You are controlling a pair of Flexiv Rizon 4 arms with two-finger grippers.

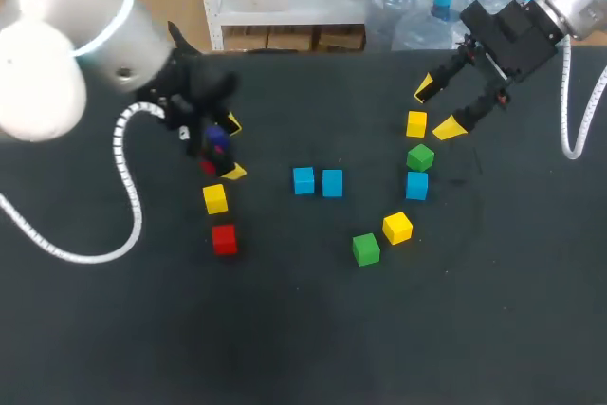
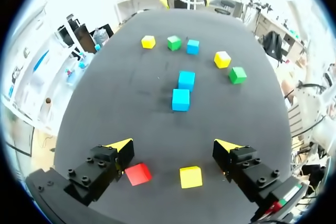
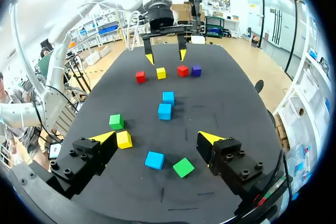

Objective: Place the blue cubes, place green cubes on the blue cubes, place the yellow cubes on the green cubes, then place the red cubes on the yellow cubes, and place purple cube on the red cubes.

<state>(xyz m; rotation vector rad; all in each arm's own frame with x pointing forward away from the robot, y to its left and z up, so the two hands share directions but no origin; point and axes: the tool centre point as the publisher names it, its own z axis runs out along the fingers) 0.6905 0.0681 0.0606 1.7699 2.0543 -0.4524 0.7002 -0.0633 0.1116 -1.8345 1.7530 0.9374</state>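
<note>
Dark matte tabletop [image 1: 313,329] fills the head view. At centre-left your left gripper [image 1: 233,148] hangs with its yellow-tipped fingers spread wide, gripping nothing. Partly hidden under it are the small purple cube [image 1: 217,142] and the upper red cube [image 2: 138,173]. The left yellow cube [image 1: 215,198] and the lower red cube [image 1: 224,239] carry that line on toward the bottom of the frame. In the middle you have two blue cubes [image 1: 303,180] side by side, just apart. At centre-right the top yellow cube [image 1: 416,123], middle green cube [image 1: 420,156] and bottom blue cube [image 1: 416,185] form a tight line. Below them sit the loose yellow cube [image 1: 397,227] and loose green cube [image 1: 365,248]. Your right gripper [image 1: 437,108] hovers at upper right, fingers apart and empty, near the top yellow cube.
</note>
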